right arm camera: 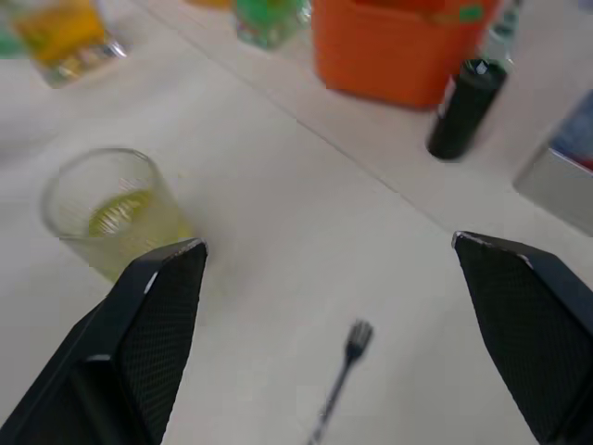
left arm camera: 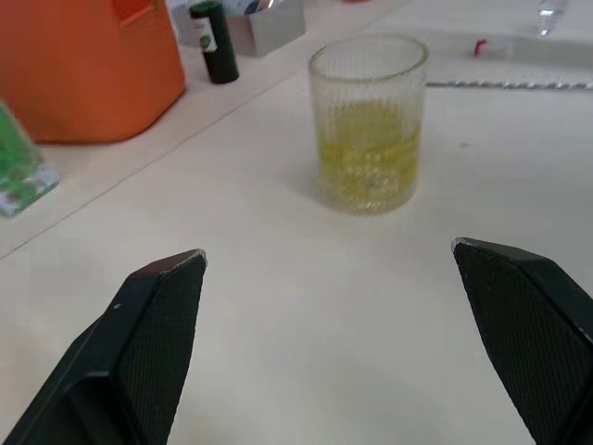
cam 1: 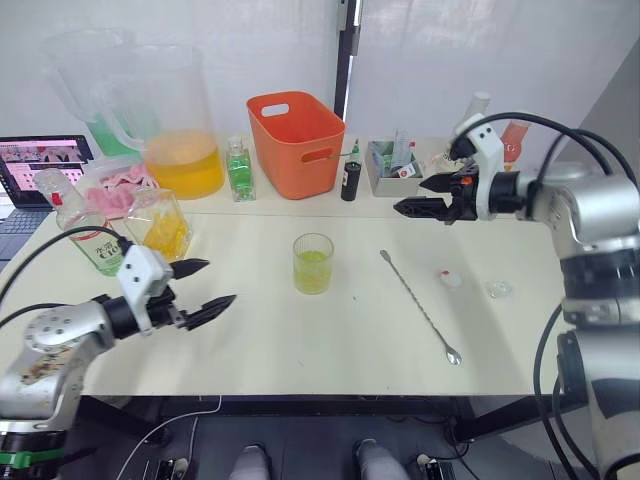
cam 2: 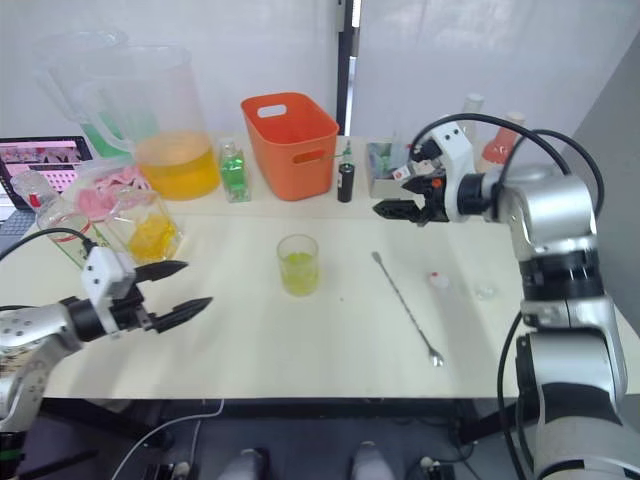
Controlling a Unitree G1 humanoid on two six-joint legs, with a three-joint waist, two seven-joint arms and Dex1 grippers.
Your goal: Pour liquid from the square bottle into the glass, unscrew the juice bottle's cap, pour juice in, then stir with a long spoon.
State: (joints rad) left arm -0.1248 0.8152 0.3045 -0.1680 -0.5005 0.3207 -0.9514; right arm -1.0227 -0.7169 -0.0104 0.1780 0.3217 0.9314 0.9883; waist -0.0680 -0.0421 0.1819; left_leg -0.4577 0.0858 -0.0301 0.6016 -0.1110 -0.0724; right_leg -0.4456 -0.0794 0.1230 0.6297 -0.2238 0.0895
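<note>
The glass [cam 1: 313, 264] stands mid-table, about half full of yellow-green liquid. To its right the long spoon [cam 1: 420, 307] lies flat on the table, bowl toward the front edge. At the left, the square bottle [cam 1: 160, 224] holds orange liquid, and the juice bottle [cam 1: 88, 238] with its green label stands beside it. My left gripper [cam 1: 205, 285] is open, low over the table, left of the glass and in front of the two bottles. My right gripper [cam 1: 420, 196] hangs open in the air, behind the spoon's far end and right of the glass. Both are empty.
A small white cap [cam 1: 452, 279] and a clear lid [cam 1: 498, 289] lie right of the spoon. Along the back stand an orange basket [cam 1: 297, 143], a pitcher [cam 1: 180, 130] of orange liquid, a small green bottle [cam 1: 239, 170], a black bottle [cam 1: 350, 180], a grey box [cam 1: 392, 165] and a laptop [cam 1: 40, 165].
</note>
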